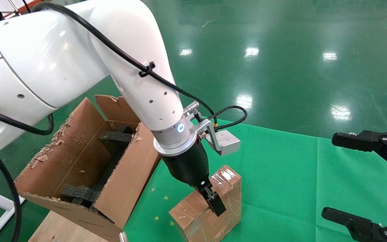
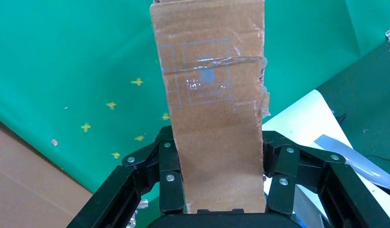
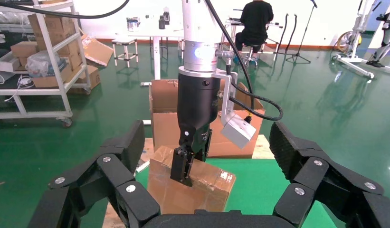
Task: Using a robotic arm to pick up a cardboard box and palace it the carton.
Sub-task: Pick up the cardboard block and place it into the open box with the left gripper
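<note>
A: Cardboard box (image 1: 207, 208) on green mat (image 1: 281, 174), beside carton (image 1: 79, 161); left gripper (image 1: 210, 198) clamped across it.
B: Left wrist view shows printed label (image 2: 207, 78). Right gripper (image 1: 375, 178) spread wide, apart. Glossy green floor (image 1: 281, 50).

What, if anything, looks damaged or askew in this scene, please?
The carton stands out: its upright flaps have torn, ragged edges, with shredded cardboard along the left flap. The cardboard box, gripped by the left claw, has loose, peeling clear tape along one edge. The right claw is open and idle, off to the right.
</note>
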Available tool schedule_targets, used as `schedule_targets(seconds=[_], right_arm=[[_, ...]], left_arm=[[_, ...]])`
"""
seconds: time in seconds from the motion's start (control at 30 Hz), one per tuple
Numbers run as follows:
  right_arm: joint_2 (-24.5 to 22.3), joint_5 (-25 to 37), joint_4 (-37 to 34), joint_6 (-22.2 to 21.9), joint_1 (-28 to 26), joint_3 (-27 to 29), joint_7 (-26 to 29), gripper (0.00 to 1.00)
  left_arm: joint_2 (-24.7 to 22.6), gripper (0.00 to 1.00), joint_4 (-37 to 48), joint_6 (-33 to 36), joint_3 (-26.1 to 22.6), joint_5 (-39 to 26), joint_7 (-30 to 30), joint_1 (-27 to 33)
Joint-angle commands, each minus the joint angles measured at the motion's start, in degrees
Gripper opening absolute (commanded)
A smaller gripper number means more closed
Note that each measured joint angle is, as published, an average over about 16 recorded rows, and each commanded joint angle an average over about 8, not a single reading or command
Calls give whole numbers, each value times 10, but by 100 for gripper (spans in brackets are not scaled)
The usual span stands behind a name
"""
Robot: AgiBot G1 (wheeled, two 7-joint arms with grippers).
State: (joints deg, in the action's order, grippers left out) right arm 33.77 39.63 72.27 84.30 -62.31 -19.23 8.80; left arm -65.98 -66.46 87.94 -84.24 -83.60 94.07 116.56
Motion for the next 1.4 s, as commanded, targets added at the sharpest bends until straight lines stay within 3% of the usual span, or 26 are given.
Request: schedule_targets(seconds=[0.03, 0.4, 0.8, 1.17, 1.4], right_arm=[[0, 0, 0, 0, 0, 0, 0, 100], [0, 0, 0, 0, 0, 0, 0, 100], [0, 0, 0, 0, 0, 0, 0, 100], [0, 0, 0, 0, 0, 0, 0, 100], [0, 0, 0, 0, 0, 0, 0, 100]], left_arm=[[-1, 0, 0, -1, 0, 1, 0, -1], [105, 0, 68, -30, 66, 0, -23, 120], [191, 0, 155, -8, 39, -141, -91, 234], [323, 0, 146, -25, 5, -193, -167, 203], [361, 0, 188, -75, -10, -188, -210, 141]])
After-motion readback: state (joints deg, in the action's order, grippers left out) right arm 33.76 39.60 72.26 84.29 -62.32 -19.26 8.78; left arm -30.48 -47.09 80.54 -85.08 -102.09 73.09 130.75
